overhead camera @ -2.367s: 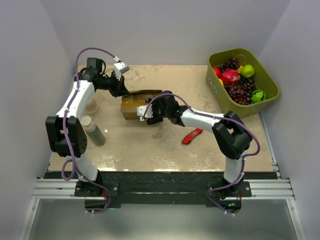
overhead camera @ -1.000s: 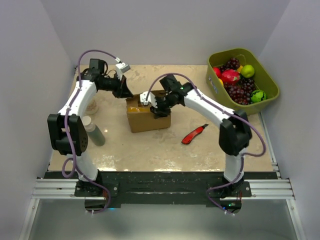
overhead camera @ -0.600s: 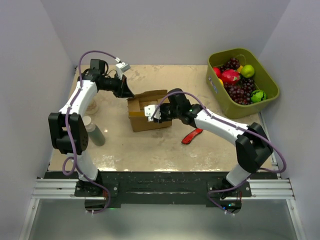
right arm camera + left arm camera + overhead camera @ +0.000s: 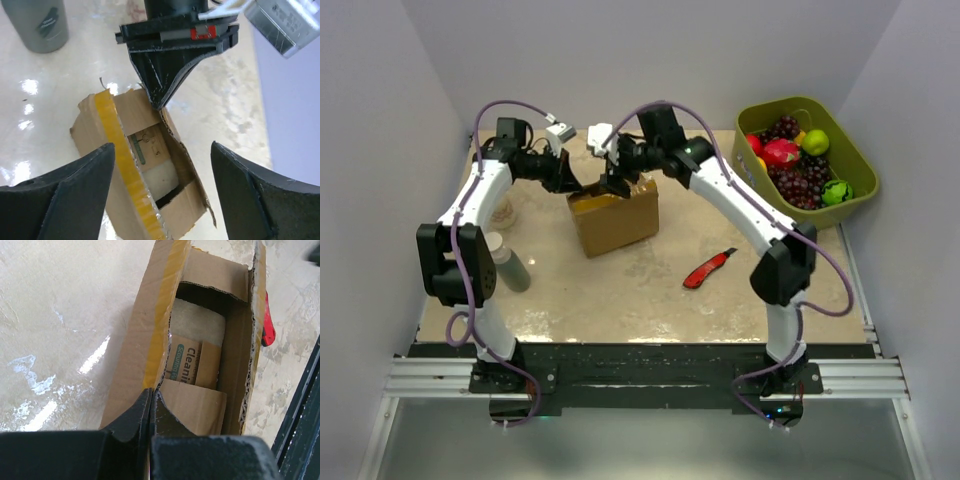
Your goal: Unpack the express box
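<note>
One brown cardboard express box (image 4: 615,222), mid-tabletop toward the far edge: flaps open, yellow tape along one flap, one paper-wrapped pack (image 4: 197,355) inside. One red utility knife (image 4: 710,268) lies apart. Left jaws pressed together at a flap edge; right jaws spread above.

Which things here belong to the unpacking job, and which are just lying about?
Job: express box, open; paper-wrapped pack inside it; left gripper pinching a flap; right gripper open above.
Lying about: red cutter, fruit basket, grey bottle.
</note>
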Motion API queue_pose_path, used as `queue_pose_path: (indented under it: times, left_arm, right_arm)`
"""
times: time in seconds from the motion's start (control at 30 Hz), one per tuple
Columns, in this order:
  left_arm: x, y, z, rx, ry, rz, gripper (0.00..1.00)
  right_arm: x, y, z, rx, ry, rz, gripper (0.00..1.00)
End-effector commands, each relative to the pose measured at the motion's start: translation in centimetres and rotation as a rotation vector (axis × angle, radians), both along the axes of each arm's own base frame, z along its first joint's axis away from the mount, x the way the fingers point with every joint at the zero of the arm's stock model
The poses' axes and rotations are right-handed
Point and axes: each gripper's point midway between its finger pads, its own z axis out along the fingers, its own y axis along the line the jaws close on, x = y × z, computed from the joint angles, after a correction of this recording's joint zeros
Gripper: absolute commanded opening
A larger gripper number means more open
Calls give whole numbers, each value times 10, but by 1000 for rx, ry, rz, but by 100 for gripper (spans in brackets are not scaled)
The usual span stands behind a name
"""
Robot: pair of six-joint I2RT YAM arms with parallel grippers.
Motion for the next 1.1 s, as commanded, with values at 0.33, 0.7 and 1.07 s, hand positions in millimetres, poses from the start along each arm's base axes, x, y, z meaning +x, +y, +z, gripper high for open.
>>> queue_pose_path:
  times: [0.33, 0.7, 1.07]
  left_arm:
    - [6, 0, 5, 26, -59, -29, 0]
    - [7, -2, 14, 26, -81, -31, 0]
    - [9, -5, 18, 27, -95, -41, 0]
  right_arm:
    - [-45, -32, -24, -48, 430, 180, 88]
    - [-29, -32, -65, -103, 527, 142, 62]
    - [-14, -31, -79, -116, 495, 94, 63]
